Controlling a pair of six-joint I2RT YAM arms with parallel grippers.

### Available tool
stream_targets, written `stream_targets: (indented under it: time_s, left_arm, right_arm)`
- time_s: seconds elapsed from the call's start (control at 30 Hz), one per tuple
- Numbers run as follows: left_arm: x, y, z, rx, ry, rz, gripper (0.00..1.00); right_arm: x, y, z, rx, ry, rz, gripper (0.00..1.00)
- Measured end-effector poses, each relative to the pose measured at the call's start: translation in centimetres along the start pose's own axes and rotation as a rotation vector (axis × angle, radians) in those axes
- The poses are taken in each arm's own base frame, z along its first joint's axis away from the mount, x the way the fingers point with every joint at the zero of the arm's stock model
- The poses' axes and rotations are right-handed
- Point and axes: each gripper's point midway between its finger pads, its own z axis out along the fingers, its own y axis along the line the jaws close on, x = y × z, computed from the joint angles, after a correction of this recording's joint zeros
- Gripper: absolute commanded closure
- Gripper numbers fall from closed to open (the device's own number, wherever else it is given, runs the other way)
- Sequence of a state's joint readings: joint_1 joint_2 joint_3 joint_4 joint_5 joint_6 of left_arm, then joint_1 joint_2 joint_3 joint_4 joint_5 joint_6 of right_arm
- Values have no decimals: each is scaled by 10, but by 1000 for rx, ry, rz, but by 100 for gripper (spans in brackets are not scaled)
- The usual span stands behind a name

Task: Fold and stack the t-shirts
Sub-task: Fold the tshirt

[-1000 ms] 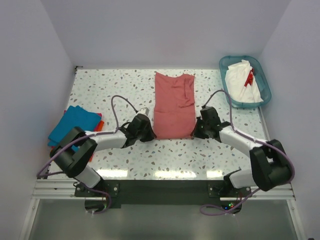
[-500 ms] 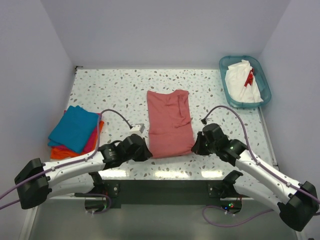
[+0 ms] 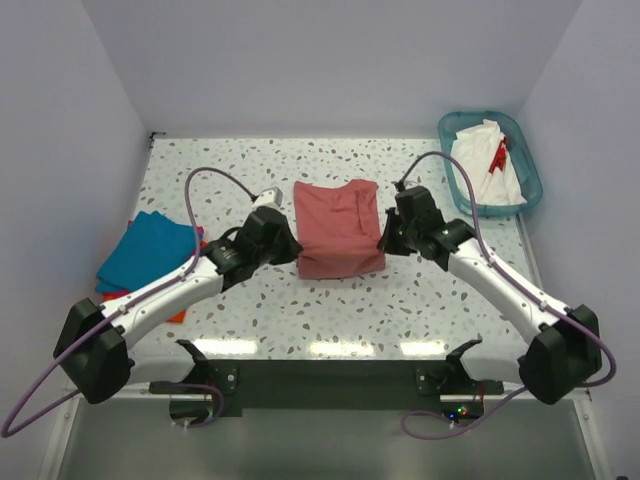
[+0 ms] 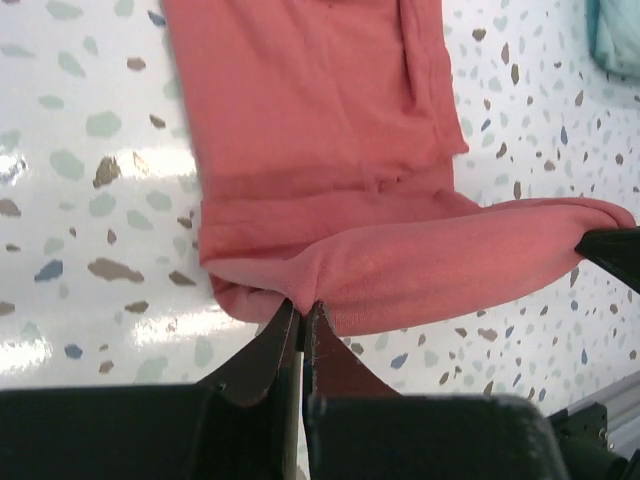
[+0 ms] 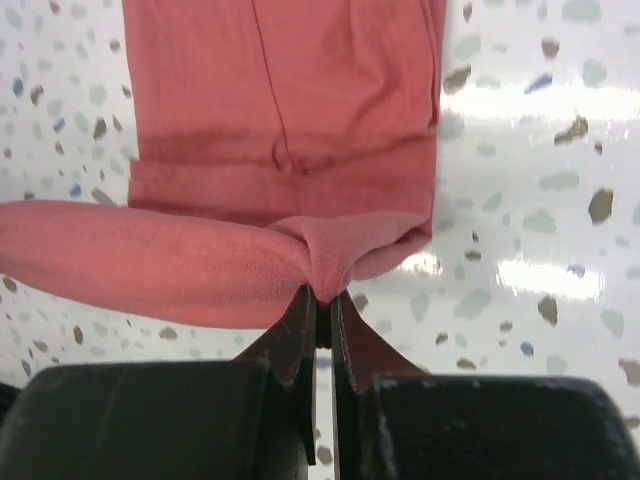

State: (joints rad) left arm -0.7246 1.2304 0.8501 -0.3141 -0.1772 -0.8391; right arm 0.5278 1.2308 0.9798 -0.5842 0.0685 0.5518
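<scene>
The salmon-red t-shirt (image 3: 338,225) lies in the middle of the table, its near end lifted and folded back over the rest. My left gripper (image 3: 291,233) is shut on the shirt's left near corner (image 4: 290,290). My right gripper (image 3: 384,238) is shut on its right near corner (image 5: 330,270). The hem stretches between the two grippers above the lower layer (image 5: 280,90). A stack of folded shirts, teal (image 3: 145,250) on top with pink and orange edges below, lies at the left. A white shirt with a red mark (image 3: 487,163) sits in the basket.
A teal plastic basket (image 3: 530,175) stands at the back right corner. The speckled table (image 3: 350,310) has side walls left, right and back. Purple cables arc over both arms.
Both grippers first pulled the shirt's near end toward the front edge, then carried it up and away over the shirt. The shirt now looks about three quarters as long.
</scene>
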Motion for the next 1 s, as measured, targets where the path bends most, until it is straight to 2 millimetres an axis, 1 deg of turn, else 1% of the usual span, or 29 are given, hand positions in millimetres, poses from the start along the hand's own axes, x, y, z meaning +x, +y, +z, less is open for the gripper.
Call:
stream_targets:
  time_s: [0.1, 0.2, 0.4, 0.5, 0.57, 0.63, 0.67, 0.7, 0.73, 0.77, 0.8, 0.83, 0.87, 0.9, 0.93, 1.0]
  left_arm:
    - [-23, -5, 14, -1, -23, -2, 100]
    - [-42, -4, 33, -10, -30, -9, 100]
    - [-84, 1, 79, -23, -32, -47, 100]
    - [-107, 6, 106, -17, -36, -74, 100]
    - [-119, 15, 127, -16, -33, -98, 100]
    - [-128, 26, 147, -16, -25, -117, 100]
    - [-132, 31, 159, -13, -16, -125, 93]
    - [-138, 34, 171, 0, -14, -132, 56]
    - [-142, 37, 181, 13, -11, -129, 42]
    - [-147, 41, 194, 31, -8, -133, 33]
    - [-150, 45, 204, 53, -6, -136, 21]
    - [-153, 50, 210, 73, -11, -141, 17]
    - [-154, 57, 213, 81, -8, -148, 13]
    - [-154, 64, 213, 83, -6, -156, 12]
    - [-156, 69, 211, 85, -10, -163, 12]
    - [-161, 79, 204, 79, -28, -171, 12]
  right_arm:
    - [-30, 1, 17, 1, -17, 24, 100]
    - [-50, -2, 34, 8, -15, 47, 100]
    - [-93, -6, 69, -9, -11, 106, 100]
    - [-118, -10, 93, -23, -4, 140, 100]
    - [-134, -13, 111, -34, -3, 159, 100]
    - [-152, -15, 134, -49, 1, 177, 99]
    - [-160, -14, 144, -57, -5, 180, 93]
    - [-168, -15, 157, -63, -4, 185, 70]
    - [-175, -17, 168, -63, -7, 196, 59]
    - [-180, -20, 181, -60, -2, 200, 47]
    - [-186, -22, 189, -60, -5, 200, 33]
    - [-191, -25, 199, -57, -9, 204, 26]
    - [-193, -30, 206, -48, -10, 204, 20]
    - [-192, -36, 209, -36, -5, 206, 15]
    - [-188, -41, 209, -19, 9, 208, 14]
    - [-190, -49, 204, 10, -4, 199, 14]
